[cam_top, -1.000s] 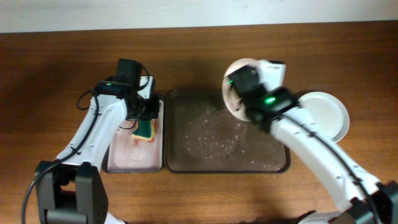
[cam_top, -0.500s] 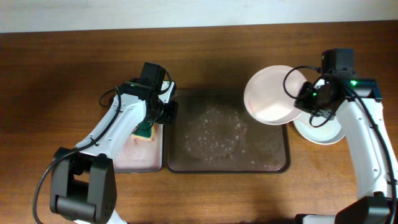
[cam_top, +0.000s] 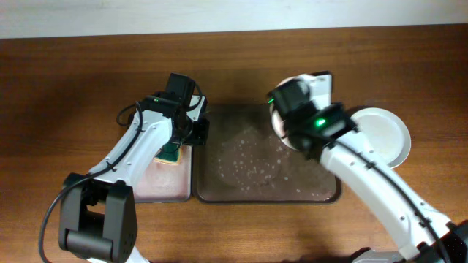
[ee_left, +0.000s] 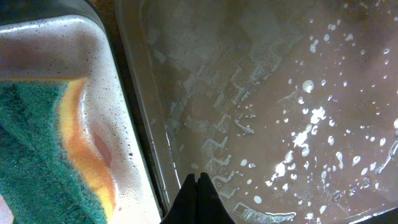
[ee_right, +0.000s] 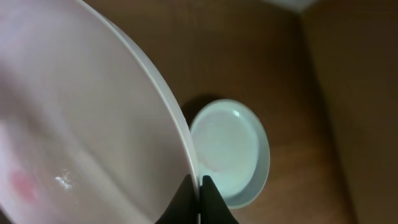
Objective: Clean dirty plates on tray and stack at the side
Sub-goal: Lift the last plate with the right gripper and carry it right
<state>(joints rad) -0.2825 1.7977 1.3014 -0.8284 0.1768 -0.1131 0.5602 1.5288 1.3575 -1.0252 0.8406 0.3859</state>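
Note:
My right gripper (ee_right: 200,183) is shut on the rim of a white plate (ee_right: 81,112) with a faint pink smear and holds it tilted in the air. In the overhead view the right arm hides most of this plate (cam_top: 276,120), which is above the back right of the wet brown tray (cam_top: 241,172). A clean white plate (cam_top: 384,135) lies on the table to the right and also shows in the right wrist view (ee_right: 230,149). My left gripper (ee_left: 198,180) is shut and empty above the brown tray's left edge (ee_left: 280,93), beside the green and yellow sponge (ee_left: 37,143).
The sponge (cam_top: 170,153) lies in a small white soapy tray (cam_top: 157,183) left of the brown tray; this tray also shows in the left wrist view (ee_left: 118,155). Water drops and suds cover the brown tray's floor. Bare wooden table surrounds both trays.
My right arm has swung left with the plate, from beside the clean plate to above the tray's back right. My left arm earlier moved right off the sponge, then stayed still.

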